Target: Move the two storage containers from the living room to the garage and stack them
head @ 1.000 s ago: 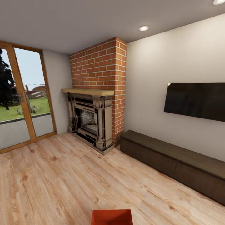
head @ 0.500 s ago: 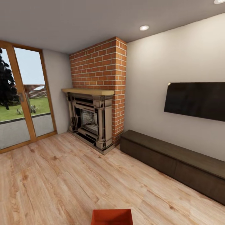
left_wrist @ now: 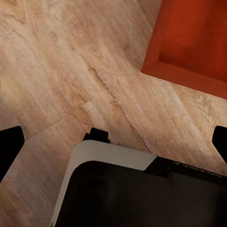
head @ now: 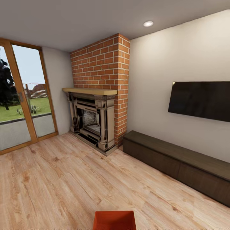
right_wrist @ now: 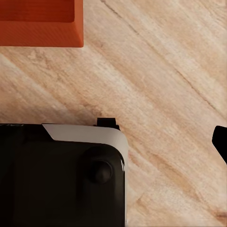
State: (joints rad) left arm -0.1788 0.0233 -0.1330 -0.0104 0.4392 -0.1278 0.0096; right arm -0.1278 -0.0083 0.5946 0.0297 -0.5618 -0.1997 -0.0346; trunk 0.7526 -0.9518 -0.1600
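The task is at its beginning: one orange-red container (head: 114, 220) stands on the living room wood floor (head: 64, 179) before the robot, unheld, and I cannot tell how open either end effector is.

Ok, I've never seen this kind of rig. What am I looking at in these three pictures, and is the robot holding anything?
A simulated wheeled robot with two arms. The large picture is its head camera: a living room with brick fireplace, low dark cabinet, and one orange-red storage container on the wood floor just ahead. The other two are wrist cameras, looking down past the robot's body at that floor. The left end effector is open, holding nothing; the right end effector I cannot judge.
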